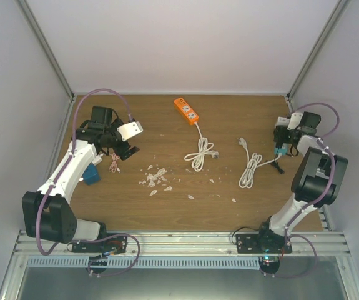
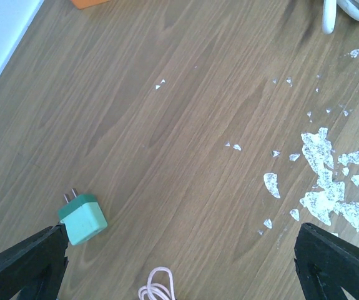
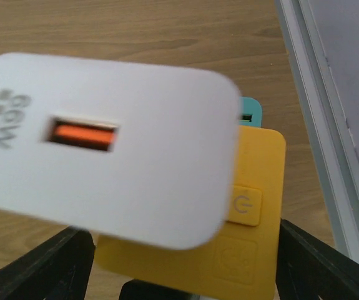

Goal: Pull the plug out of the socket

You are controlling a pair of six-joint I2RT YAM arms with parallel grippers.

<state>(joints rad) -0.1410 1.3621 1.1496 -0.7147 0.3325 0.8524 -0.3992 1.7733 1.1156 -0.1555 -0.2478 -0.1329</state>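
As one plug [image 3: 110, 150] overlaps one socket [image 3: 254, 206], two cords [image 1: 199, 153] [image 1: 251, 170] coiled

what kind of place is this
Likely a robot lab test cell: plain white walls on aluminium frame posts enclose a wood-grain tabletop, with an orange plastic power strip laid out for practice.

Left arm [image 1: 70, 165], right arm [image 1: 291, 212]: white links, black joints, looping purple cables [image 1: 104, 91]. Left hand [image 2: 179, 265]: black fingers [image 2: 23, 259].

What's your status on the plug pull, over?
Left gripper open, hovering over table. Right gripper open, straddling yellow socket, no grip yet. Plug seated in yellow socket. Teal piece behind socket, not blocking.
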